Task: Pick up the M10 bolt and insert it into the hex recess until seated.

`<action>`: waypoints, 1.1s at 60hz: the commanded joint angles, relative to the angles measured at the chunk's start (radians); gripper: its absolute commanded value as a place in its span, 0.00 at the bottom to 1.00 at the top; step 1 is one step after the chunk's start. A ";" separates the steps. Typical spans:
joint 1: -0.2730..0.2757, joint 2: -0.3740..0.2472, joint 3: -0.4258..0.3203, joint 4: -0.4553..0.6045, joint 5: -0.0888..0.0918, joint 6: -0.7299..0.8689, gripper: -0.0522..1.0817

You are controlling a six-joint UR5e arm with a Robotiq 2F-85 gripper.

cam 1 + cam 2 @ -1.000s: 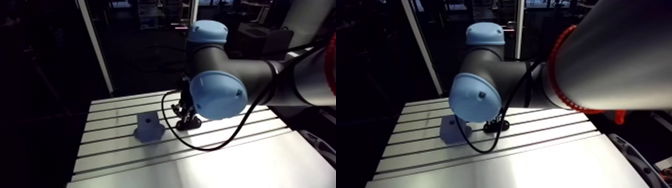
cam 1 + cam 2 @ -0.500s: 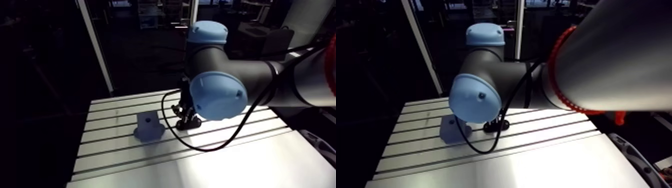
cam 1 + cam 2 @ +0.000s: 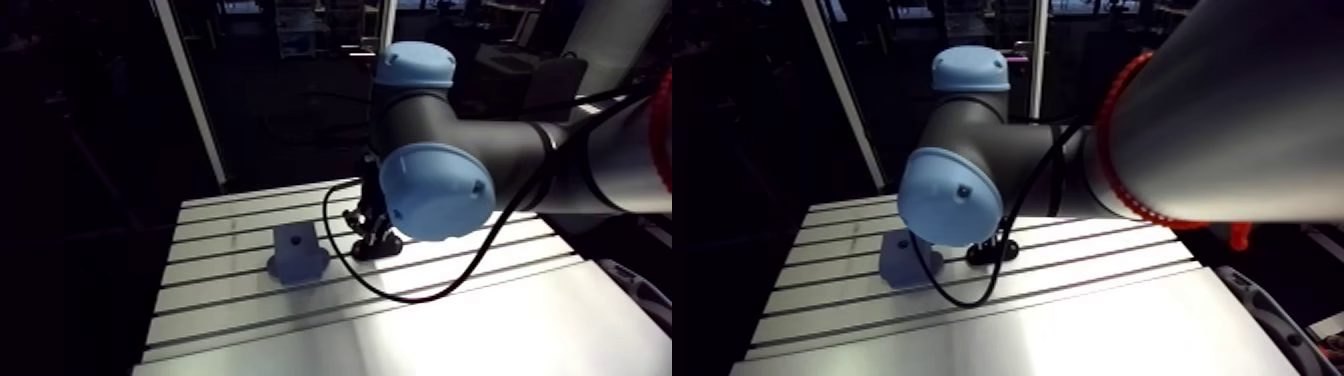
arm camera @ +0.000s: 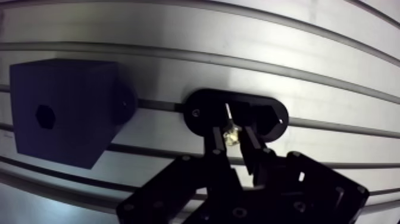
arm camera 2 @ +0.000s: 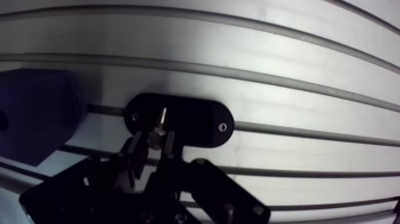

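In the wrist view my gripper (image 4: 233,130) stands over a black oval holder (image 4: 201,111) on the slotted table (image 4: 309,71). Its two fingers are pressed together on the shiny M10 bolt (image 4: 231,136), whose shank shows as a bright sliver above the holder. Beside the holder, a short gap from its end, sits a dark blue block (image 4: 62,110) with a small hex recess (image 4: 44,115) in its top face. In the arm view the block (image 3: 298,254) lies left of the gripper (image 3: 374,238), which reaches down to the table.
The holder spans one of the table's slots (image 4: 333,125), and more slots run parallel on both sides. A black cable (image 3: 400,293) loops low over the table in front of the gripper. The table's left edge (image 3: 165,290) is close to the block.
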 commanded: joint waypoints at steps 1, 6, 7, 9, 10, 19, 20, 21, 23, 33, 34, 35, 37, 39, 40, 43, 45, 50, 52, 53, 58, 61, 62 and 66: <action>0.000 0.000 0.000 0.000 0.000 0.000 0.67; 0.000 0.000 0.000 0.000 0.000 0.000 0.68; 0.000 0.000 0.000 0.000 0.000 0.000 0.68; 0.000 0.000 0.000 0.000 0.000 0.000 0.68; 0.000 0.000 0.000 0.000 0.000 0.000 0.69; 0.000 -0.002 0.000 -0.001 0.000 0.000 0.70; 0.000 -0.002 0.000 -0.001 0.000 0.000 0.70; 0.000 -0.002 0.000 -0.001 0.000 0.000 0.70; 0.000 -0.002 0.000 -0.001 0.000 0.000 0.70; -0.002 -0.009 -0.001 0.001 0.003 -0.003 0.71; -0.002 -0.012 -0.003 0.002 0.007 -0.003 0.71; -0.002 -0.012 -0.003 0.002 0.007 -0.003 0.71; -0.002 -0.013 -0.004 0.002 0.011 -0.003 0.71; -0.002 -0.014 -0.006 0.002 0.013 -0.003 0.71; -0.002 -0.015 -0.006 0.002 0.015 -0.003 0.71; -0.002 -0.017 -0.008 0.003 0.015 -0.003 0.71; -0.002 -0.017 -0.009 0.003 0.017 -0.003 0.71; -0.002 -0.018 -0.009 0.003 0.016 -0.003 0.71; -0.002 -0.020 -0.009 0.003 0.015 -0.003 0.71; -0.002 -0.020 -0.009 0.003 0.015 -0.003 0.71; -0.002 -0.027 -0.010 0.003 0.014 -0.003 0.71; -0.002 -0.031 -0.012 0.004 0.014 -0.003 0.71; -0.002 -0.037 -0.014 0.005 0.012 -0.003 0.71; 0.000 -0.047 -0.018 0.009 0.009 -0.003 0.71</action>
